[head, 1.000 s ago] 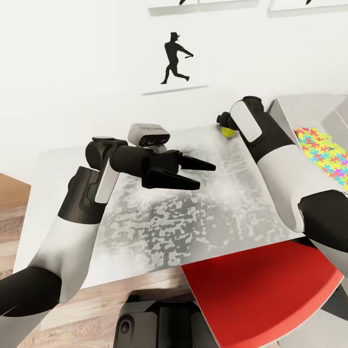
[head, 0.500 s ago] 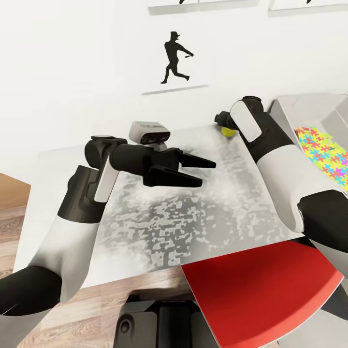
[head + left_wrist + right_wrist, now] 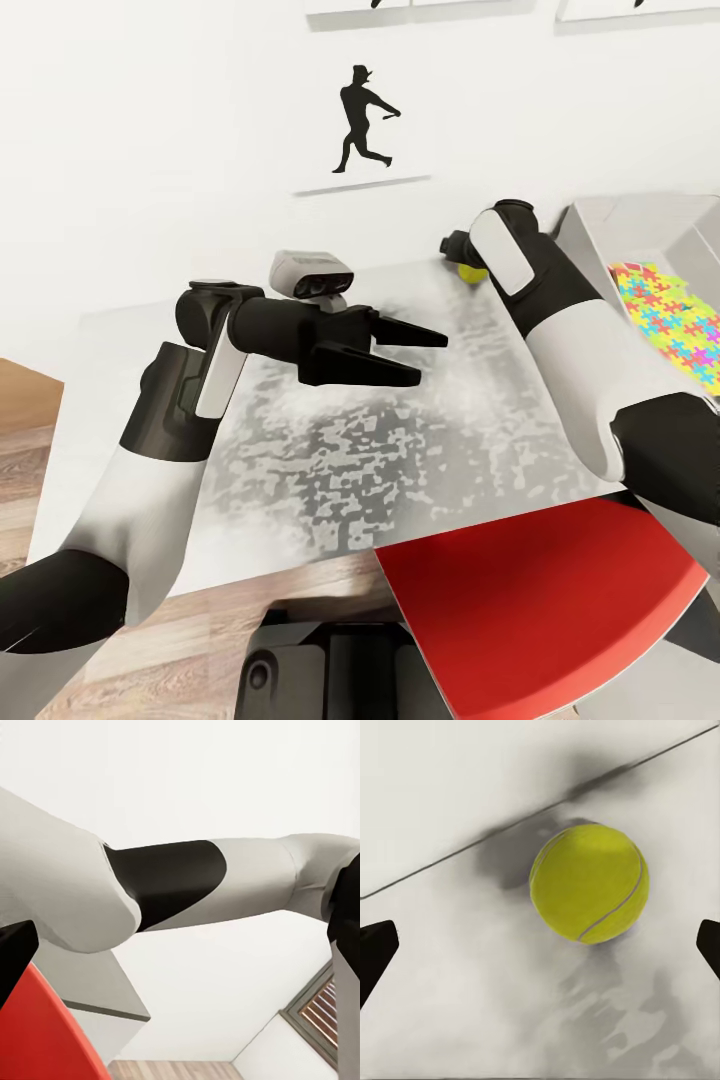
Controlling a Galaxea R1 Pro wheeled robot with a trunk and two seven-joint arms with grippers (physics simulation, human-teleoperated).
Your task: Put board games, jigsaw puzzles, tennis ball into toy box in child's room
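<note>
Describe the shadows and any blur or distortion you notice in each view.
Right wrist view: the tennis ball is sharp and a soft dark shadow spreads behind it on the table. Head view: even, flat light, no glare; the table edges look slanted. Left wrist view: the nearby right arm looks soft-edged.

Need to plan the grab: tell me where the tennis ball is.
The tennis ball lies on the table near its far edge by the wall, right of centre in the head view, in front of the open right gripper.

one tennis ball [image 3: 589, 883], one toy box [image 3: 640, 225], one jigsaw puzzle [image 3: 675, 322]
</note>
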